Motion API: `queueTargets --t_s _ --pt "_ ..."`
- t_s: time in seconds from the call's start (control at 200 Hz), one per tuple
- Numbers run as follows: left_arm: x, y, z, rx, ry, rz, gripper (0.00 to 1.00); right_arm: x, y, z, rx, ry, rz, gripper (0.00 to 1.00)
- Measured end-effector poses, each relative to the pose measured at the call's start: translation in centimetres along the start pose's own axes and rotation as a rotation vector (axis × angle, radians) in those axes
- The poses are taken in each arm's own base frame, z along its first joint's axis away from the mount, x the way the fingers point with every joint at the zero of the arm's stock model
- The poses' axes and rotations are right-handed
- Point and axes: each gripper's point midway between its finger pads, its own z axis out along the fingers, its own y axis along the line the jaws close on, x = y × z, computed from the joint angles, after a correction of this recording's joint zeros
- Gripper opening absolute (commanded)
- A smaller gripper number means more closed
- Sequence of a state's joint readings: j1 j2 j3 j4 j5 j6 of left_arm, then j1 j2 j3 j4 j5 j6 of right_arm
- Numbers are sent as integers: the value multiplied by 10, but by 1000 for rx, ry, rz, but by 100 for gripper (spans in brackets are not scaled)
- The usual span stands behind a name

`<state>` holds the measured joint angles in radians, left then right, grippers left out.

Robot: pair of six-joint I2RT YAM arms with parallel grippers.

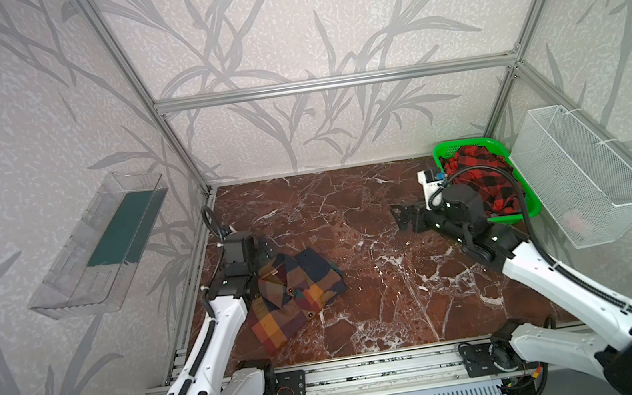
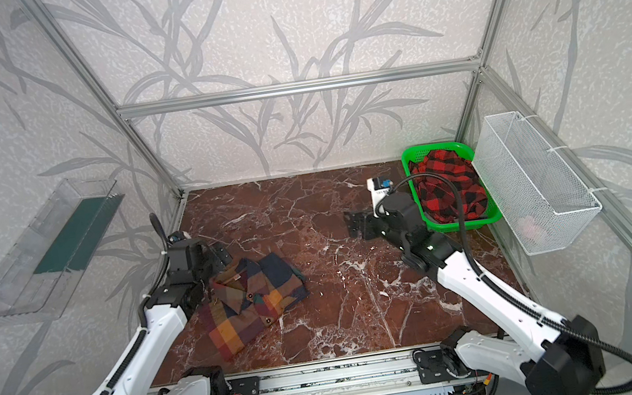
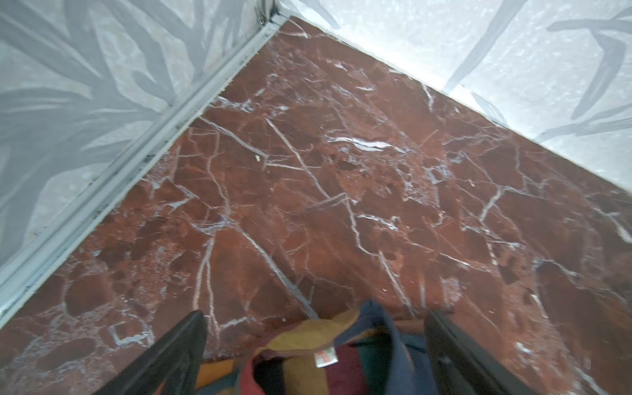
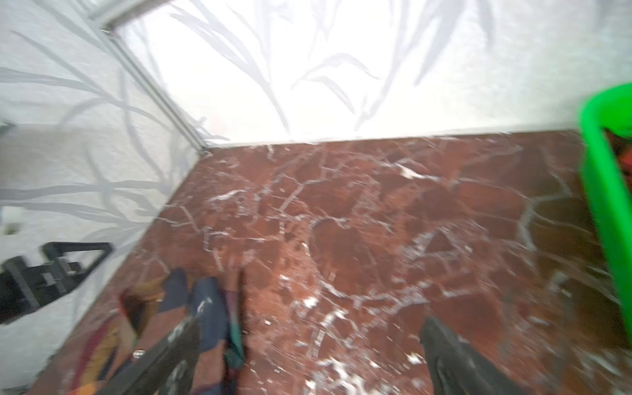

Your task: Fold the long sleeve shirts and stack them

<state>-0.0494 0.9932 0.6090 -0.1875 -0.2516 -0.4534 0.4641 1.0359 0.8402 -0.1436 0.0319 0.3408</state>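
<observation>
A folded long sleeve shirt (image 1: 298,293) (image 2: 255,299) in navy, orange, green and red blocks lies on the marble table at the left, collar up. My left gripper (image 1: 261,247) (image 3: 316,314) hovers at its collar end, open, with the collar (image 3: 321,345) lying loose between the fingers. The red-and-black check shirt (image 1: 479,179) (image 2: 449,184) sits crumpled in the green basket (image 1: 442,149) (image 4: 602,212) at the back right. Beside the basket my right gripper (image 1: 401,216) (image 4: 311,323) is open over bare marble, holding nothing; the folded shirt's edge (image 4: 208,307) shows blurred by one finger.
A white wire basket (image 1: 579,170) hangs on the right wall and a clear plastic tray (image 1: 102,241) on the left wall. The aluminium frame rail (image 3: 136,164) borders the table. Bare marble (image 1: 379,273) lies between the arms.
</observation>
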Motion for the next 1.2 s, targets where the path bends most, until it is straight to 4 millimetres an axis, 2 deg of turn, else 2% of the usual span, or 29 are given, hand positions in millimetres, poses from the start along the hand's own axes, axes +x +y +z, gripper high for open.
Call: queueTargets --t_s 0.11,0.28,0.36,0.515,0.635,0.73,0.84,0.94,1.075,1.2 --pt "6 17 6 -41 -64 19 99 32 -63 -11 194 -20 -69 99" --pt "-10 23 23 -69 -153 20 99 72 -125 -9 388 -44 -188 99" --pt "-2 25 37 -73 -173 36 99 76 -146 -1 455 -39 -224 99" --pt "34 32 68 -83 -136 123 99 79 -177 16 544 -97 -261 99" --pt "30 29 78 -70 -171 153 99 91 -201 24 615 -105 -222 99" --pt "22 22 85 -38 -215 162 99 99 -209 34 610 -140 -212 99" --pt "31 16 98 -17 -210 207 99 120 -208 50 554 -86 -232 99" --pt "30 12 99 -7 -226 228 99 119 -204 57 516 -94 -236 99" --pt "22 4 96 10 -268 242 99 102 -201 59 494 -147 -231 99" --pt "19 -1 94 14 -286 257 99 101 -202 60 478 -149 -223 99"
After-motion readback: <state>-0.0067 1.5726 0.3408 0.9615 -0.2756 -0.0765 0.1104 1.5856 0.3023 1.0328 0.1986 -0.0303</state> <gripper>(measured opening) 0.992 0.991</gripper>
